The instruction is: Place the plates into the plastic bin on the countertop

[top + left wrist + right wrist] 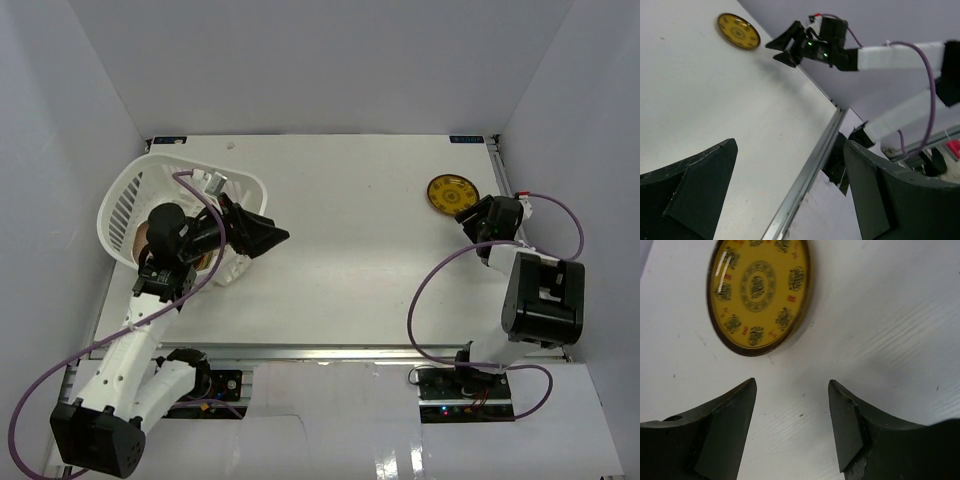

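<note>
Top external view: the plastic bin sits at 10 o'clock on the surface, with the left claw just off its 3 o'clock rim. The patterned mustard plate lies at 2 o'clock, and the right claw is just beside it at its 5 o'clock. Left wrist view: the left claw is spread wide, holding nothing. Right wrist view: the right claw is parted (empty too), and the plate lies flat just beyond its tips, toward 11 o'clock.

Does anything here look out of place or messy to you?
Only the mustard patterned plate sits alone on the countertop, far across from the plastic bin on the other side. It lies flat and looks undamaged; nothing is spilled.
</note>
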`<act>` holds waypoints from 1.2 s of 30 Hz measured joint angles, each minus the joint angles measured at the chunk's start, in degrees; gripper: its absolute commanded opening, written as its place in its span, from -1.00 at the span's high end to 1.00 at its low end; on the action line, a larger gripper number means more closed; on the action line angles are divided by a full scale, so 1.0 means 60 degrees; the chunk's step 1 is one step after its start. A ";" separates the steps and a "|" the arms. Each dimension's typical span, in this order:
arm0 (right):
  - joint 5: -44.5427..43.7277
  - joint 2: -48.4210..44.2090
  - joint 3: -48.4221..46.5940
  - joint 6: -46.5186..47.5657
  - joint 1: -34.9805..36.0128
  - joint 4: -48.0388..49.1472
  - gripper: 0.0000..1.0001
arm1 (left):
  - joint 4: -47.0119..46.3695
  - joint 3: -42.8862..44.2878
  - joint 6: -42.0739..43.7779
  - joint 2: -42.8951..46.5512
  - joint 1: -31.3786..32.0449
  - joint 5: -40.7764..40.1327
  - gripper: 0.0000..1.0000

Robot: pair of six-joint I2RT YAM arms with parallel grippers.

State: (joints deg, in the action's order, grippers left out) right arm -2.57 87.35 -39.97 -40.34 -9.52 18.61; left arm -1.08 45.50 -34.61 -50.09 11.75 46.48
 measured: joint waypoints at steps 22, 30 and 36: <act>0.1719 0.2437 -0.0721 -0.2448 -0.0095 0.2922 0.84 | -0.0127 -0.0896 0.1020 -0.0025 0.0455 0.0160 -0.96; 0.1785 -0.0062 -0.2838 -0.1104 0.3723 0.2554 0.85 | -0.0659 0.0066 0.0087 0.0350 0.0459 -0.0426 -0.96; 0.1632 0.0772 -0.5093 -0.0390 0.6823 0.2259 0.85 | -0.0696 0.1891 0.0135 0.1967 0.0466 -0.1763 -0.96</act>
State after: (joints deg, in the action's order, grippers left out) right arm 7.22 91.98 -70.52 -42.68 31.42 32.16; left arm -5.26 56.84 -33.80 -38.28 14.55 35.90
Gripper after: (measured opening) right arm 0.079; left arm 0.979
